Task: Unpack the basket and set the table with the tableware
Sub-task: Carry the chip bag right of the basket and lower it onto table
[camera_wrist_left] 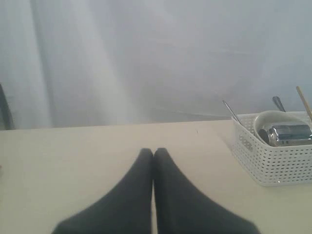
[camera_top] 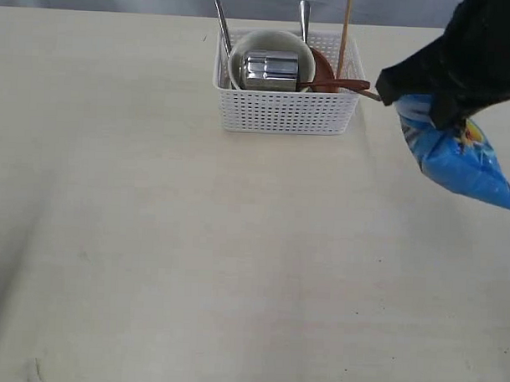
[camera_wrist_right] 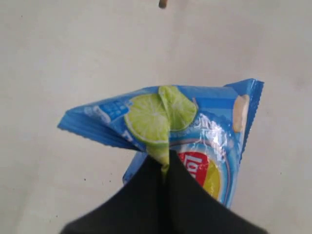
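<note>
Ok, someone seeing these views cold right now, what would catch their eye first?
The bright blue chip bag dangling from the shut right gripper, just right of the white basket in the exterior view. Then that basket at the far side of the table, still packed: a shiny steel cup lying in a cream bowl, cutlery handles sticking up. The left gripper is shut and empty.

Tableware (camera_top: 270, 70) inside white basket (camera_top: 283, 112) on table (camera_top: 194, 256)
</note>
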You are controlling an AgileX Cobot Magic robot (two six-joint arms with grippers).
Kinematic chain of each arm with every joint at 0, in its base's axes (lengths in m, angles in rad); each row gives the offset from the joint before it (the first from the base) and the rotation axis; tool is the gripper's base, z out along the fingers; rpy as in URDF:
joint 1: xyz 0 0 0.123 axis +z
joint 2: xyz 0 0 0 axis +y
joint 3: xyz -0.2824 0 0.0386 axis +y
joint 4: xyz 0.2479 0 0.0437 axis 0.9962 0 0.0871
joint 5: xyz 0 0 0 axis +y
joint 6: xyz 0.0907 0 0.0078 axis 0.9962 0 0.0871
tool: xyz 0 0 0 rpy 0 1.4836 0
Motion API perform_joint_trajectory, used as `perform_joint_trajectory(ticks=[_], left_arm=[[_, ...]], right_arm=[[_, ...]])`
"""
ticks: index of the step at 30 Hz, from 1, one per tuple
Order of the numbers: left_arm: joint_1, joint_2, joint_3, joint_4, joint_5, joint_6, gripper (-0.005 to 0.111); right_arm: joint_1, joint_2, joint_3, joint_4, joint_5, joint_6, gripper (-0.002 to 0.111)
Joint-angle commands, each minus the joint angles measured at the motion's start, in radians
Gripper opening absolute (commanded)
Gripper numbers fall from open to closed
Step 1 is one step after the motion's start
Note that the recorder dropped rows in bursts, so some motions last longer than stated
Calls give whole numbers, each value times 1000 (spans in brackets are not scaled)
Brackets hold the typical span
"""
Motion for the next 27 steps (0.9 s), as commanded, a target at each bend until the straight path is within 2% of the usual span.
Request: perform_joint_trajectory(ticks=[1,13,22,27], left_arm=[[-6,-3,2,-4,-7,-1,0],[-6,-3,2,-4,-7,-1,0],[-6,-3,2,-4,-7,-1,0],[-6,-3,2,-4,-7,-1,0]], right_arm=[[-3,-83,80,9,-2,5,0],[-3,-164,234,33,-41,5,0],[-3,-89,258,43,-182,3,0],[-3,14,258,-59,-193,22,0]])
